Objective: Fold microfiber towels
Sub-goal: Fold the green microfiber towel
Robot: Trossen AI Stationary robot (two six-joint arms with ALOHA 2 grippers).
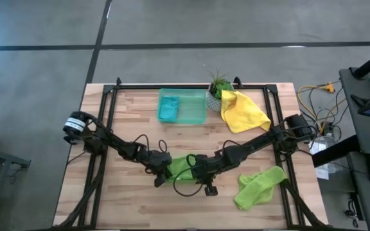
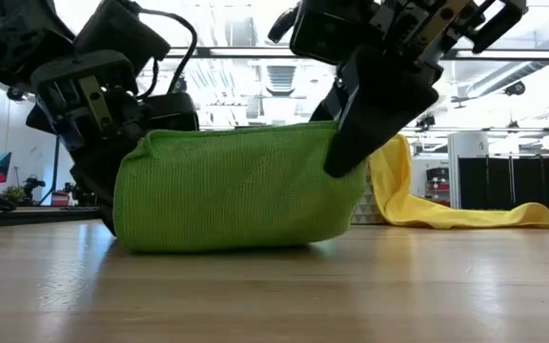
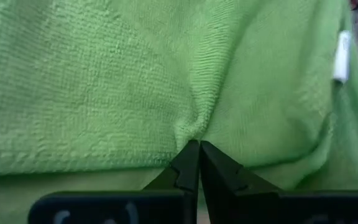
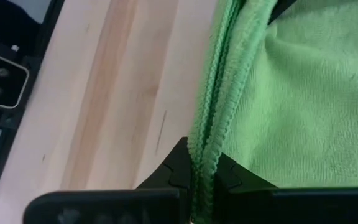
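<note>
A lime green towel (image 1: 182,165) hangs doubled between my two grippers at the table's middle; its lower fold (image 2: 227,238) rests on the wood. My left gripper (image 1: 164,168) is shut on its left end, my right gripper (image 1: 198,168) on its right end. A second lime green towel (image 1: 258,186) lies crumpled at the near right. A yellow towel (image 1: 243,110) lies at the far right. A teal-blue towel (image 1: 168,106) sits in the green tray (image 1: 194,106). My left gripper pinches a puckered bunch of the lime green towel (image 3: 194,132) between its two fingertips; the cloth creases toward the tips. My right gripper pinches the towel's stitched edges (image 4: 205,149), two layers together, between its two fingers. The towel hangs below with its bottom fold on the table.
A small potted plant (image 1: 218,86) stands at the far edge between tray and yellow towel. Bare wood lies at the near left and near middle. Cables and equipment sit off the table's right side.
</note>
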